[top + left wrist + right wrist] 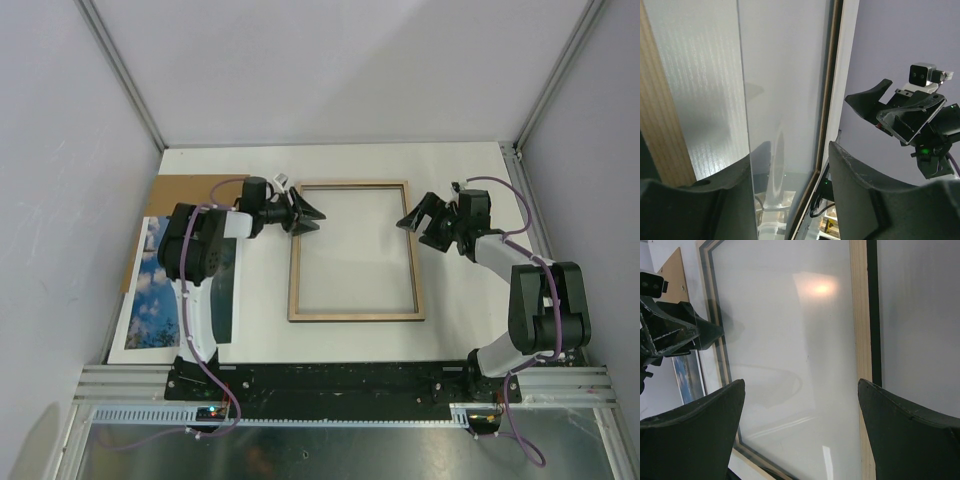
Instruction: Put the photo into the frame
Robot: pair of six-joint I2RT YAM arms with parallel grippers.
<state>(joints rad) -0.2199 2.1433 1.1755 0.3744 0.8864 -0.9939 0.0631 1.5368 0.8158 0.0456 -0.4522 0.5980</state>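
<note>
Frame [353,317] lies flat mid-table, pale wood back up, pane in, nothing laid on it. Photo [150,305] lies picture side up near the table's left edge, partly under the left arm and well apart from the frame. A brown cardboard sheet [190,195] lies just beyond the photo.

Left gripper [305,213] is at the frame's left rail near the far corner, jaws parted, gripping nothing we can make out. Right gripper [420,218] is at the right rail opposite, jaws spread wide, empty.

Our reading: frame is ready to load, photo not yet picked up. Next the left arm must clear the rail and go for the photo. Flat paper gives no bite from above, so an edge has to be lifted or slid. There is bare table between photo and frame for carrying it across. The left arm's own elbow crowds the photo's right side.
</note>
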